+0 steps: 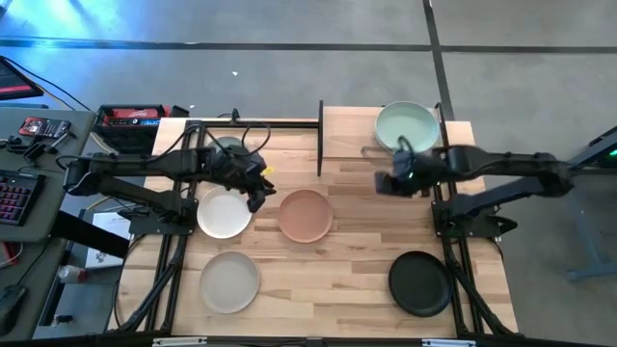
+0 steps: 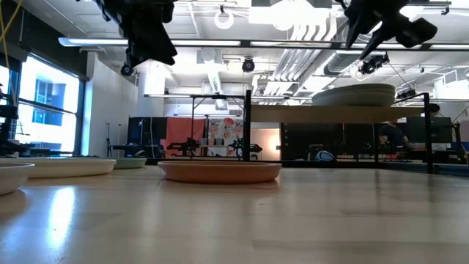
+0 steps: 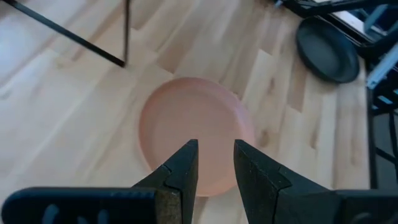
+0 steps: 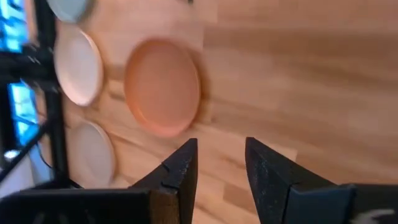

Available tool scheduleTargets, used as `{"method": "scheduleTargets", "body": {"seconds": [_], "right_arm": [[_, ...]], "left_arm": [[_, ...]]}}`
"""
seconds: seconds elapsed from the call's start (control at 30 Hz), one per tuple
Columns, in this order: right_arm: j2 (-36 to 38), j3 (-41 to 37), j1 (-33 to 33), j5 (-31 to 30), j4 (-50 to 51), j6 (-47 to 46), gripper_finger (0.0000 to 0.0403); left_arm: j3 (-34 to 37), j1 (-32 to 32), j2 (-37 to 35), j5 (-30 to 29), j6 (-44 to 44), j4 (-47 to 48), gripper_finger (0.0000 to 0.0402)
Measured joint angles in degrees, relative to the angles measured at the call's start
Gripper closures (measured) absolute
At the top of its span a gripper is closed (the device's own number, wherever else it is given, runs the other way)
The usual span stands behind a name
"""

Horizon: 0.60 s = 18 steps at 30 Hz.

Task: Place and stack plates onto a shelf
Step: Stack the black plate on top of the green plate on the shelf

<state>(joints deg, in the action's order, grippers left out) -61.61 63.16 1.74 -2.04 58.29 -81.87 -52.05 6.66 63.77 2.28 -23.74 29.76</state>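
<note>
My left gripper (image 1: 257, 196) hangs open above the table between the white plate (image 1: 224, 213) and the terracotta plate (image 1: 306, 215); its wrist view shows the terracotta plate (image 3: 196, 134) just beyond the fingertips (image 3: 216, 144). My right gripper (image 1: 386, 181) is open and empty, in the air off the near edge of the shelf (image 1: 347, 140). A stack of plates with the mint green plate (image 1: 407, 125) on top rests on the shelf board. The terracotta plate (image 2: 220, 170) sits flat on the table.
A beige plate (image 1: 229, 280) and a black plate (image 1: 420, 282) lie near the table's near edge. A pale plate (image 1: 227, 146) shows partly under the left arm. The shelf's black posts (image 3: 124, 31) stand beside the terracotta plate. Bare planks lie between terracotta and black plates.
</note>
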Motion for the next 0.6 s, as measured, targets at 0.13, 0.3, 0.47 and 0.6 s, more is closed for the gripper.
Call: {"method": "scheduleTargets", "body": {"seconds": [0.13,0.3,0.47,0.6], "right_arm": [[-5.0,0.0,-8.5,-1.1,-0.9,-6.8,0.0291],[-12.1,0.0,-17.6,-1.0,-2.4,-16.5,0.0291],[-18.6,0.0,-24.4,-0.9,-3.9,-26.8,0.0291],[-23.0,0.0,-28.3,0.1,-4.4,-33.1,0.0291]], "left_arm": [[0.0,-2.4,0.0,-0.4,-0.2,0.0,0.0312],[0.0,-4.3,0.0,-1.5,-0.5,0.0,0.0312],[0.0,-5.9,0.0,-1.7,-2.6,0.0,0.0312],[0.0,-7.2,0.0,-1.7,-2.7,0.0,0.0312]]}}
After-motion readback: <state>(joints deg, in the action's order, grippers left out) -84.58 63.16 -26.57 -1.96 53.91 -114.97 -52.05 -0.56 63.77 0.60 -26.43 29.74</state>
